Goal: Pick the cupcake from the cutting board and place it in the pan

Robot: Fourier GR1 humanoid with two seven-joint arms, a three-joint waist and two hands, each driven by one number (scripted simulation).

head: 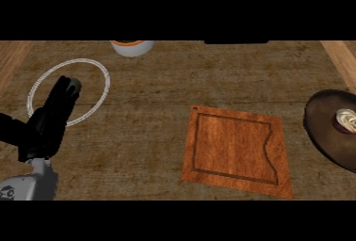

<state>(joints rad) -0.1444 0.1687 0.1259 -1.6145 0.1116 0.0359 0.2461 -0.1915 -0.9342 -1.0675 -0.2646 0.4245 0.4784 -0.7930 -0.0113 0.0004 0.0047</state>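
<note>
The cupcake (pixel 345 121), pale with a swirled top, sits inside the dark round pan (pixel 327 136) at the right edge of the view. The reddish wooden cutting board (pixel 236 149) lies in the middle of the counter with nothing on it. My left hand (pixel 50 120) shows at the left, fingers straight and pointing up, open and holding nothing. It overlaps the view of a thin white ring. My right hand does not show anywhere in the view.
A thin white ring (pixel 97 70) lies on the counter at the upper left. A white cup with an orange top (pixel 132 47) stands at the far edge. Light wooden strips border the counter left and right.
</note>
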